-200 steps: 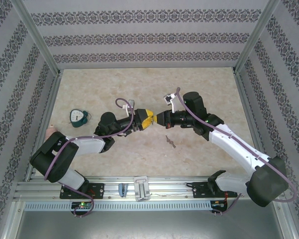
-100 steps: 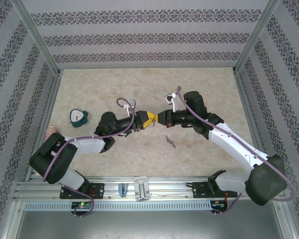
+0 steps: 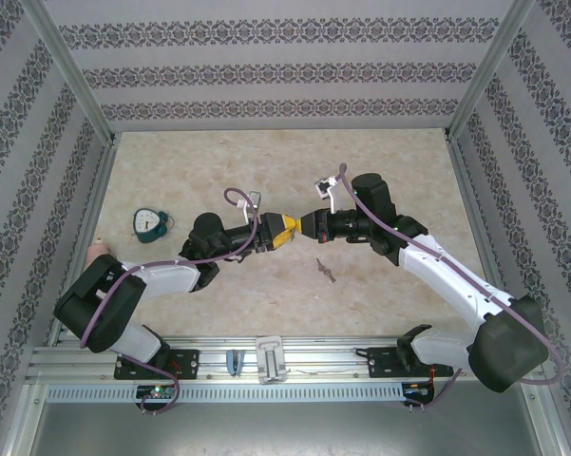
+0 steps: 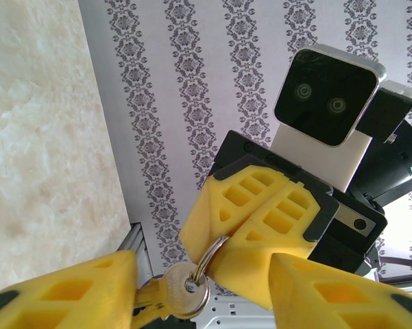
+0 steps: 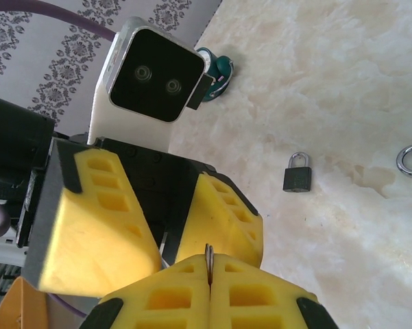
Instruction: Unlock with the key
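Observation:
In mid-air over the table's middle my two grippers meet tip to tip. My right gripper (image 3: 302, 226) (image 5: 209, 264) is shut on a metal key ring (image 5: 208, 255), pinched edge-on between its yellow pads. From that ring (image 4: 211, 257) hangs the silver key (image 4: 186, 289), its blade pointing toward my left gripper's left finger (image 4: 75, 291). My left gripper (image 3: 283, 231) (image 4: 202, 269) stands open around the key, and its right finger (image 4: 329, 295) is clear of the key's head. A small black padlock (image 5: 297, 173) lies flat on the marble table.
A teal object (image 3: 150, 223) (image 5: 216, 66) sits on the table at the left. A small metal item (image 3: 325, 271) lies just in front of the right arm. Another loose metal ring (image 5: 411, 160) lies on the table. Patterned walls (image 3: 285, 71) and aluminium posts close in the workspace.
The left gripper's jaws narrowed around the key, and it edged slightly toward the right gripper. The right gripper stayed shut on the ring.

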Available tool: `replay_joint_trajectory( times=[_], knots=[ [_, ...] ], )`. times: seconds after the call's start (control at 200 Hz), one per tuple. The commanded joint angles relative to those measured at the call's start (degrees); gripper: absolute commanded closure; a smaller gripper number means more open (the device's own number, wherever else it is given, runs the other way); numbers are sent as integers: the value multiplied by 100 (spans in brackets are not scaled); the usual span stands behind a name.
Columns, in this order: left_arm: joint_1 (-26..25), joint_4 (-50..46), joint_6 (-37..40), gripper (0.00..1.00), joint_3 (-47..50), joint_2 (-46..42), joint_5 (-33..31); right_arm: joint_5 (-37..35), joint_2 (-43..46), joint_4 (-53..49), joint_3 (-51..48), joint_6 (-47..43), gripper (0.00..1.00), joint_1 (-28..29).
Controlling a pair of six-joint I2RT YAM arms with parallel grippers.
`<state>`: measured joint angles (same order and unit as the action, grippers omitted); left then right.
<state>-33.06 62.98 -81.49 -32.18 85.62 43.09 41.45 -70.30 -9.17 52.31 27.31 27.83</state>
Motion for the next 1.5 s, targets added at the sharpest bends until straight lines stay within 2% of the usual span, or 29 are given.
replay_joint_trajectory(
  times=[0.0,0.11,0.285,0.405,0.435,0.49,0.565,0.774,0.859,0.994,1.119,1.234,1.494],
  knots=[
    [-104,39,143,55,-107,-122,181,108,61,203,-99,81,100,-67],
    [-96,48,175,65,-25,-210,215,143,52,158,-72,65,100,-102],
    [-96,-187,309,70,28,-400,194,179,34,168,-73,77,100,-120],
    [-96,-334,396,70,17,-423,190,249,34,273,-90,157,100,-120],
    [-96,-330,406,67,3,-414,167,272,21,296,-90,181,100,-120],
    [-96,-332,439,55,11,-401,90,315,8,301,-90,194,100,-114],
    [-93,-408,555,47,-6,-431,-16,370,-1,319,-100,214,100,-104],
    [-96,-1099,1092,43,-177,-697,-117,467,-10,346,-115,240,100,-50],
    [-96,-1253,1221,38,-231,-787,-117,514,-53,393,-116,266,100,-41],
    [-104,-1352,1383,34,-253,-865,-94,652,-149,511,-108,330,100,-2],
    [-113,-1253,1391,33,-290,-824,30,723,-237,547,-81,347,100,38],
    [-135,-1183,1365,36,-318,-750,129,752,-264,676,-107,427,100,38],
    [-131,-1233,1345,57,-222,-745,126,792,-306,759,-122,487,100,-6]
  ],
)
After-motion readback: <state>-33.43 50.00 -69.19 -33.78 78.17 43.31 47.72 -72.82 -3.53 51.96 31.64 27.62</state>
